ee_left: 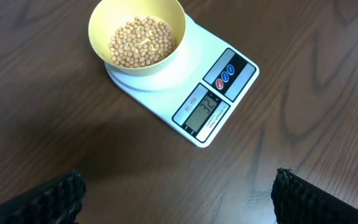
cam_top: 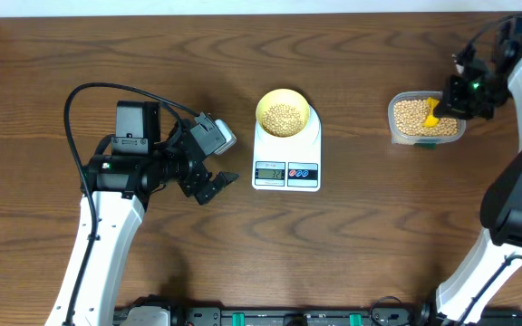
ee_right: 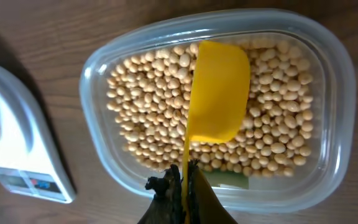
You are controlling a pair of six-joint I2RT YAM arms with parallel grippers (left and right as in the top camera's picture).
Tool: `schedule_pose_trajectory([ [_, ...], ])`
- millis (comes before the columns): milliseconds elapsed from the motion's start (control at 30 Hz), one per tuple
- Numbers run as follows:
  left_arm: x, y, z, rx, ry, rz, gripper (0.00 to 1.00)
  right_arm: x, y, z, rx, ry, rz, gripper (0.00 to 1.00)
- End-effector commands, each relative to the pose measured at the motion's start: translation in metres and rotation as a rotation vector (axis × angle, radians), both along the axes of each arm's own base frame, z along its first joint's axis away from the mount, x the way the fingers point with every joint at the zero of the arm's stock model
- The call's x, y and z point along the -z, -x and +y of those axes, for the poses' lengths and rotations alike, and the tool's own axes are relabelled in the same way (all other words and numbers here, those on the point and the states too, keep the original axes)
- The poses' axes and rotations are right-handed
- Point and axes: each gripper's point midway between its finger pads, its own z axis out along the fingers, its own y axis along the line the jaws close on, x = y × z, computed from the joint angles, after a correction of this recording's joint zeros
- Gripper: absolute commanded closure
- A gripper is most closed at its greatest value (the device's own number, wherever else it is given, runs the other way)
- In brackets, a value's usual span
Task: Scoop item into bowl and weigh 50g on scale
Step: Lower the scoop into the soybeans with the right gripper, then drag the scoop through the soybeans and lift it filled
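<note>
The beans (ee_left: pixel 140 42) lie partly as a shallow heap in the bowl (ee_left: pixel 98 28), which sits on the round platform of the scale (ee_left: pixel 166 93). The rest fill the clear tub (ee_right: pixel 337 93), well apart to the right. The scale's long axis runs from far to near, with the bowl at the far end and the display (ee_left: pixel 202 110) and the red and blue buttons (ee_left: pixel 224 73) at the near end; its digits are lit and read 32.

Bare counter (cam_top: pixel 370 235) lies on all sides of the scale, with a wide clear strip between it and the tub. The left hand (cam_top: pixel 216 161) hovers just left of the scale, fingers spread wide with nothing between them, pointing towards it.

The yellow scoop (ee_right: pixel 219 93) hangs over the beans in the tub, cup hollow-side down, handle running back into the right hand (ee_right: pixel 182 193), which is clamped on it. The tub's long axis runs left to right; the right arm crowds its far right edge
</note>
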Motion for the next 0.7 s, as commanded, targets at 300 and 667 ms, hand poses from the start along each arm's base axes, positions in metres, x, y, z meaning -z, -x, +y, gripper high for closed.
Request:
schedule_pose_trajectory([
  [300,0.002,-0.002,0.002,0.004,-0.011,-0.004,0.02,-0.015,0.006,-0.024,0.053,-0.232,-0.062,0.99],
  [667,0.002,-0.002,0.002,0.004,-0.011,-0.004,0.02,-0.031,0.017,-0.039,0.070,-0.363,-0.119,0.99],
])
